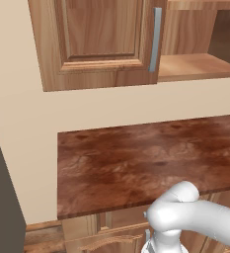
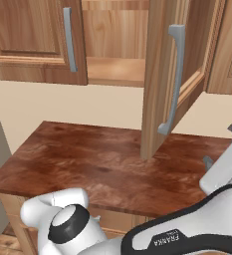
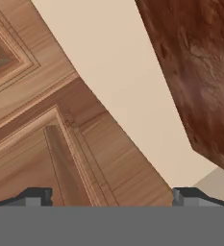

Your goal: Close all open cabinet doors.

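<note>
With the gripper (image 3: 108, 197) fingers spread and empty, the open cabinet door (image 2: 160, 74), swung out over the countertop (image 2: 87, 159), is best pushed on its outer face near the handle (image 2: 173, 79).

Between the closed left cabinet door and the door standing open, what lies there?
In the right base view, the closed door and the open door are separated by the open cabinet interior with its wooden shelf; nothing shows on it.
</note>
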You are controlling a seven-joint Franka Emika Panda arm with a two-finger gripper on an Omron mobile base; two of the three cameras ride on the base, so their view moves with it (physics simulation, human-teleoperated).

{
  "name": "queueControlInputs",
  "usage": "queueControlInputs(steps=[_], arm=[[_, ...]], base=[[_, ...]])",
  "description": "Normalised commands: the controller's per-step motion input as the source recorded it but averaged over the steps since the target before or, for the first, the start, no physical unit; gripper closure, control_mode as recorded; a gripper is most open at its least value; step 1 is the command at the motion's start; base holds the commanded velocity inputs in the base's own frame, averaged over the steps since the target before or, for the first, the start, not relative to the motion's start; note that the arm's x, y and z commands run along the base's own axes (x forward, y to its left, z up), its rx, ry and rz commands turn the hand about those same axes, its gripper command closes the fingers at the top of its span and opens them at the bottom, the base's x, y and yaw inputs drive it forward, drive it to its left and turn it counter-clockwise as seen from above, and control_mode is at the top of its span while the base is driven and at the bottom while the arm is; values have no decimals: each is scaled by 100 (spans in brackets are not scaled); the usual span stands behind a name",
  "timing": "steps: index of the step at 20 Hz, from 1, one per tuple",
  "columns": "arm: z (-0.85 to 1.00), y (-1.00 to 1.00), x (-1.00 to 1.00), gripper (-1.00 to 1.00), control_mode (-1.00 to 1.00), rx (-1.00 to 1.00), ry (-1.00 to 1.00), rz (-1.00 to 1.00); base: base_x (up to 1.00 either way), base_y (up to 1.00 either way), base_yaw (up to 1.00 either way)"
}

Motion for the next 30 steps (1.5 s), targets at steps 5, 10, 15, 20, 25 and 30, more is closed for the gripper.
queueControlInputs(steps=[5,10,15,20,25,30], arm=[[0,44,-5,-100,-100,0,-37,20],[0,42,0,-100,-100,0,-19,21],[0,39,6,-100,-100,0,-9,17],[6,25,15,-100,-100,0,-6,16],[4,22,22,-100,-100,0,-2,18],[3,27,25,-100,-100,0,0,18]], base=[[0,0,0],[0,0,0],[0,0,0],[0,0,0],[0,0,0],[0,0,0]])
